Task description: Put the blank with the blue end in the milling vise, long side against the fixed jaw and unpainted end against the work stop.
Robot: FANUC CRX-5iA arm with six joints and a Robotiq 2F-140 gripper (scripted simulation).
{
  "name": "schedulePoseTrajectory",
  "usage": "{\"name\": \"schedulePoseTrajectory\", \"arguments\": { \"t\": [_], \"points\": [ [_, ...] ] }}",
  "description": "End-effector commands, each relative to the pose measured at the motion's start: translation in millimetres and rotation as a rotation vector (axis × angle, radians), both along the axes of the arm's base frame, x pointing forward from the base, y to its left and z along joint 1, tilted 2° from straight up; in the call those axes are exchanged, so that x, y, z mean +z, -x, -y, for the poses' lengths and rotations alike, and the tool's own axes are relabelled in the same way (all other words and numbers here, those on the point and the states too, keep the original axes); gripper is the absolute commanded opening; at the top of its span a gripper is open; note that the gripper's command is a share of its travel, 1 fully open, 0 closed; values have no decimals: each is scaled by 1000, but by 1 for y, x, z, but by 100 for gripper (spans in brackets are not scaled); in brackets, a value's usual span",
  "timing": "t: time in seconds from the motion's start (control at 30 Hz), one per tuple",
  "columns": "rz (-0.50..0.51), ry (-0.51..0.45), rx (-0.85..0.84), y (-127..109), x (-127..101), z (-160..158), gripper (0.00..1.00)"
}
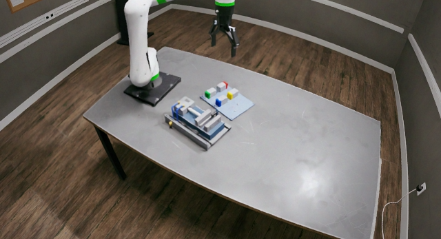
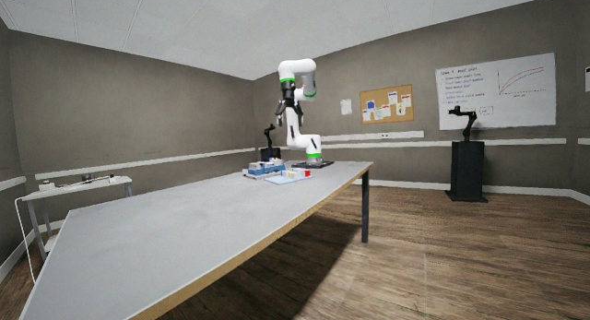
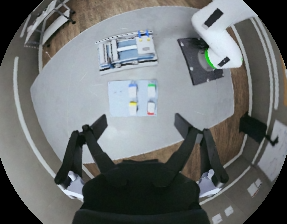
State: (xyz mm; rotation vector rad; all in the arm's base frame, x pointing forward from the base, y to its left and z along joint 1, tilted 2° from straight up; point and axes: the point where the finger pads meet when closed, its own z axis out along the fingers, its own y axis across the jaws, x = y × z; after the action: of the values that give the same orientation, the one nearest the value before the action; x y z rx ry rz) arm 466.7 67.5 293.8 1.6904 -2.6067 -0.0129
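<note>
The blank with the blue end [image 1: 221, 100] [image 3: 133, 91] lies on the light blue plate [image 1: 242, 102] [image 3: 114, 107], on the side near the milling vise [image 1: 198, 118] [image 3: 127, 51]. The blanks with a green end [image 1: 210, 92] [image 3: 152, 91], a yellow end [image 1: 233, 94] [image 3: 133, 107] and a red end [image 1: 222, 87] [image 3: 151, 107] lie apart on the same plate. The fixed jaw [image 1: 213, 122] stands at the vise's end away from the hoses. The work stop is too small to make out. My gripper [image 1: 223, 50] [image 2: 289, 122] [image 3: 140, 120] is open and empty, high above the table beyond the plate.
The arm's dark base plate [image 1: 165, 85] [image 3: 193, 62] stands beside the vise and the plate on the grey table [image 1: 293, 146]. Blue hoses [image 1: 176, 109] rise at the vise's rear end. A long rail [image 1: 187, 133] runs along the vise's outer side.
</note>
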Motion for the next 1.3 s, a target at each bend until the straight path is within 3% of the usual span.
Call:
{"name": "schedulePoseTrajectory", "arguments": {
  "t": [0.0,1.27],
  "points": [
    [2,0,0,0,0,0,100],
    [2,-1,15,-2,-8,-4,100]
  ]
}}
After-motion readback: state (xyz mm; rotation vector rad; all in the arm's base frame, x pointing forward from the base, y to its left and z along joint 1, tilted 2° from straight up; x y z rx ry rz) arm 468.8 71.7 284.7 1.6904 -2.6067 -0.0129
